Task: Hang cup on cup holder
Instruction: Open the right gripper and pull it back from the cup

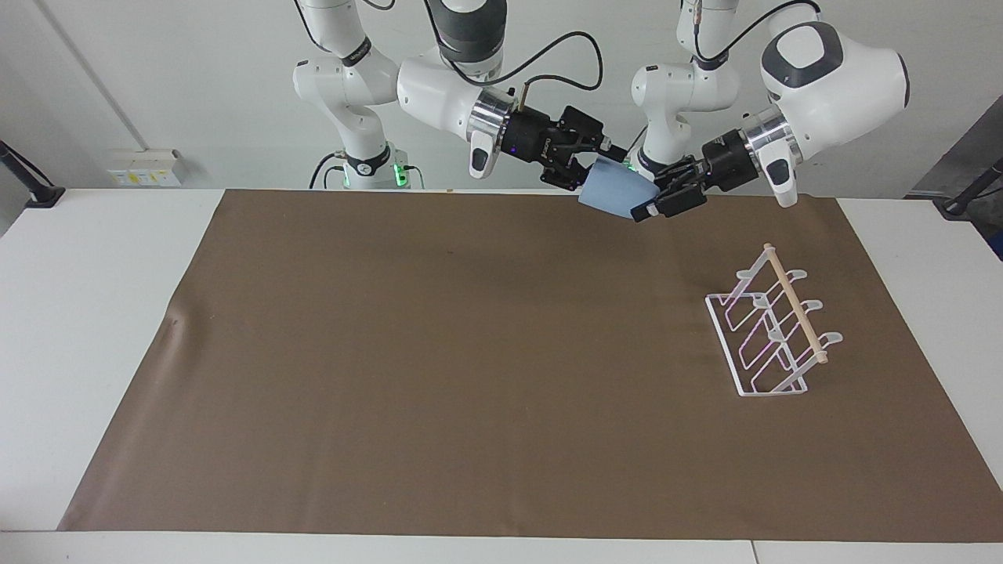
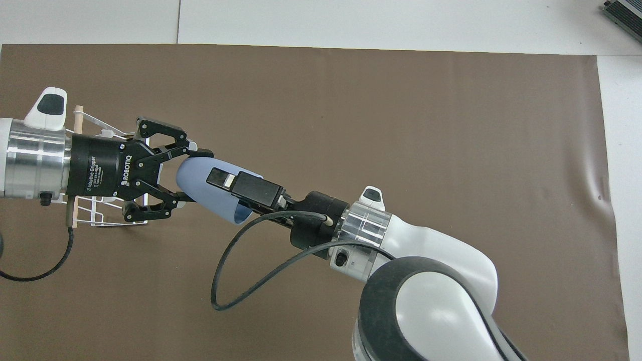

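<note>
Midair, my left pincer [image 1: 654, 202] clamps the light-blue cup's [image 1: 617, 193] base, long axis level, while my right pincer [image 1: 593, 159] parts at its rim, the cup holder [image 1: 772, 329] on the desk near my left arm.

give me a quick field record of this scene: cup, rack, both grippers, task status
cup: light blue cup, tilted on its side in the air, between the two grippers
left gripper: left gripper shut on the cup's narrow base end
right gripper: right gripper open, at the cup's mouth end
rack: white wire rack with a wooden rod, on the brown mat, toward the left arm's end
task status: cup not yet on the rack
</note>
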### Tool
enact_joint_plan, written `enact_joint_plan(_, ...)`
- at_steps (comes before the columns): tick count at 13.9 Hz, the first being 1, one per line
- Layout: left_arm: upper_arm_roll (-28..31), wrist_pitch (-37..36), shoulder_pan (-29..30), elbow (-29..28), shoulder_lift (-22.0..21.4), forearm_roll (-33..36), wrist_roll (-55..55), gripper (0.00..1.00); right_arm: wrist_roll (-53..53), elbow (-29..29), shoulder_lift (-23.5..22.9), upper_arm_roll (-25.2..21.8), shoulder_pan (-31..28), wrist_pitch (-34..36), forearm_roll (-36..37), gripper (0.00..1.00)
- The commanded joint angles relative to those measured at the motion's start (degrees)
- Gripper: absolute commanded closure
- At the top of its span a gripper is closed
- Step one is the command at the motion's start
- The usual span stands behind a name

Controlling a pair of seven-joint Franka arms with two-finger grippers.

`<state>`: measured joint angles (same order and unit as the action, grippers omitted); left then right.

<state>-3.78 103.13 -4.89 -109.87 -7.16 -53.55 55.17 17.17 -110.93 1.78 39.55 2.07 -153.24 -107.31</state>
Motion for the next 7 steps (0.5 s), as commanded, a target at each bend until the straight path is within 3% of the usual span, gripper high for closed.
enact_joint_plan(1,0.36,-0.48,-0.03,0.62,0.31,-0.07,-0.58,1.00,-0.56,0.10,0.68,0.71,-0.48,-1.18,-1.33,0.00)
enact_joint_plan(7,0.71,-0.48,0.76,2.47,0.75,9.07,-4.18,1.00,-0.47,0.10,0.68,0.71,-0.48,-1.18,-1.06,0.00)
